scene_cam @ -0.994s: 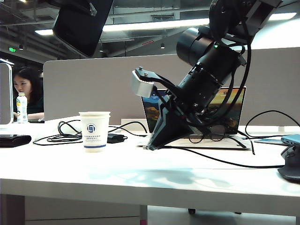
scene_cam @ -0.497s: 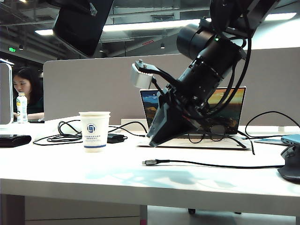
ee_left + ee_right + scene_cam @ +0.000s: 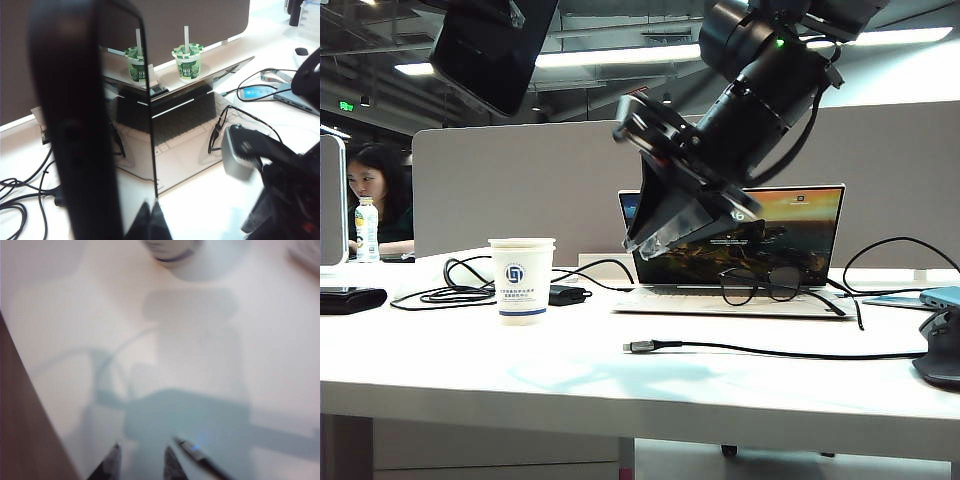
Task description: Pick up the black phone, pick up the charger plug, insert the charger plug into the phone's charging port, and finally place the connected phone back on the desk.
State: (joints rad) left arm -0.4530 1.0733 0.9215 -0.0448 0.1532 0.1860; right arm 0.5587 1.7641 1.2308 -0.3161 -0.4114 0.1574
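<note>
The white surface (image 3: 650, 385) runs wide with a thick front edge. Nearest on it lies the charger plug (image 3: 641, 346), its silvery tip free, its thin black cable (image 3: 790, 351) trailing right. A printed paper cup (image 3: 522, 279) stands left, coiled black cables (image 3: 460, 290) behind it. The right hand (image 3: 650, 243) hangs above the plug, its fingers a little apart and empty. Behind are an open laptop (image 3: 760, 255) with spectacles (image 3: 760, 285) on it, then a grey partition (image 3: 520, 185). High at the left, the left hand (image 3: 150, 220) is clamped on the black phone (image 3: 492, 50), held aloft. Beyond sits a dark-haired person (image 3: 375, 200) under strip lights.
</note>
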